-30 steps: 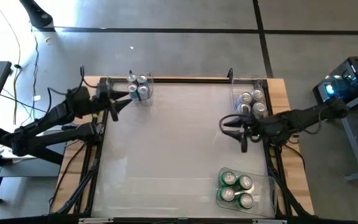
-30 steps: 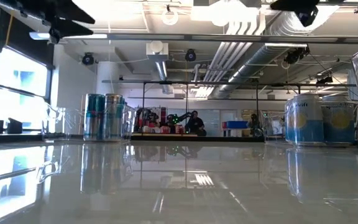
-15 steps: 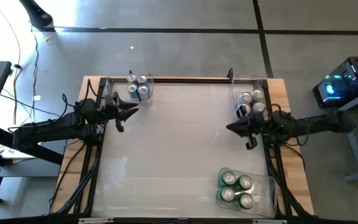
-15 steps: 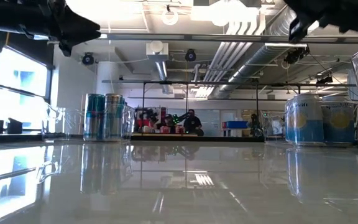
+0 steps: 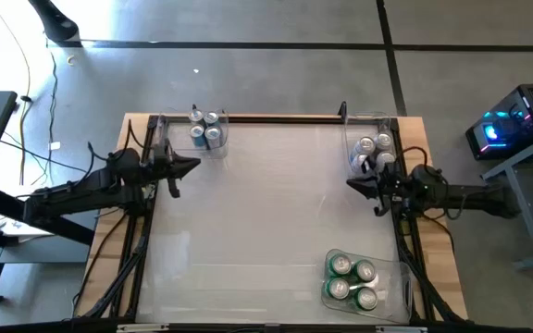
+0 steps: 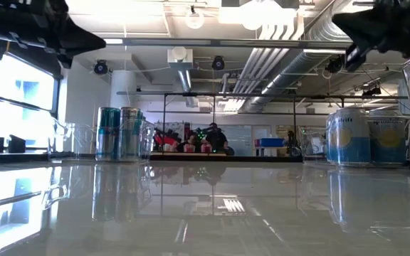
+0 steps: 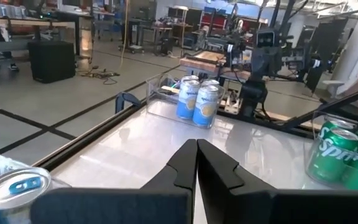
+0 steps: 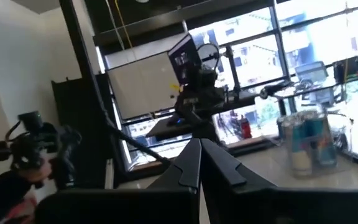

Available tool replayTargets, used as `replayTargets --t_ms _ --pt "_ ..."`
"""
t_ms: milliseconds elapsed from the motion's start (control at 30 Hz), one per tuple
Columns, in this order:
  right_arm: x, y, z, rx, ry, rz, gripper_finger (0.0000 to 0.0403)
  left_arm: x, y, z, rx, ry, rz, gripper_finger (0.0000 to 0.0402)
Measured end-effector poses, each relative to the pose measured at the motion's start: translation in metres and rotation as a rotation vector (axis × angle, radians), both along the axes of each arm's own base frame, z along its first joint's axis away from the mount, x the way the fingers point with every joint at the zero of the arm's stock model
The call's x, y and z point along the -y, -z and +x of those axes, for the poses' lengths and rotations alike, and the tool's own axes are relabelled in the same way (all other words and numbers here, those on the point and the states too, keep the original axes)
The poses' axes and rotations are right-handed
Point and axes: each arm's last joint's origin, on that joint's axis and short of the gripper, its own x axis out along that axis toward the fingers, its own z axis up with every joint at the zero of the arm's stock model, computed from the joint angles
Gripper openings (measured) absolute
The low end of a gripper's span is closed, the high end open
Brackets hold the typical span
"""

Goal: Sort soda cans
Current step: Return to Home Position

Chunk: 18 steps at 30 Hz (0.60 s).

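Note:
The soda cans stand upright in three clear bins. Silver-and-teal cans (image 5: 206,129) (image 6: 119,133) fill the bin at the far left. Blue-and-white cans (image 5: 375,153) (image 7: 197,102) are in the far right bin, and green cans (image 5: 352,280) (image 7: 347,155) in the near right one. My left gripper (image 5: 195,166) (image 7: 196,149) is shut and holds nothing. It hovers over the table's left side, just nearer than the far left bin. My right gripper (image 5: 349,184) (image 8: 199,149) is also shut on nothing, beside the far right bin.
The glossy white table (image 5: 266,213) lies between the bins, with a dark rail (image 5: 276,117) along its far edge. Wooden borders and cables run down both sides. Beyond the table is a workshop with people far off (image 6: 212,139).
Both grippers have shut, with nothing between their fingers. My left gripper has drawn away from the far left bin toward the table's near edge. My right gripper has pulled back toward the table's right edge. Both show lower in the low view. The cans have not moved.

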Motion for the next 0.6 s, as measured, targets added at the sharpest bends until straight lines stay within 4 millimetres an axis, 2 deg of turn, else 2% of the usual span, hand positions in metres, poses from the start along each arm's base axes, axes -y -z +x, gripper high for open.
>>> replayTargets --t_ms 167,333,600 --pt "-0.003 0.021 -0.003 -0.004 0.011 0.015 0.0 0.003 0.003 -0.012 -0.014 -0.01 -0.018 0.0001" --pt "-0.006 0.029 -0.004 -0.074 0.009 0.009 0.0 0.005 0.005 -0.018 0.005 -0.018 -0.051 0.0001" --pt "-0.006 0.04 -0.003 -0.193 0.004 0.021 0.0 0.007 0.044 -0.008 0.119 0.076 -0.043 0.0"
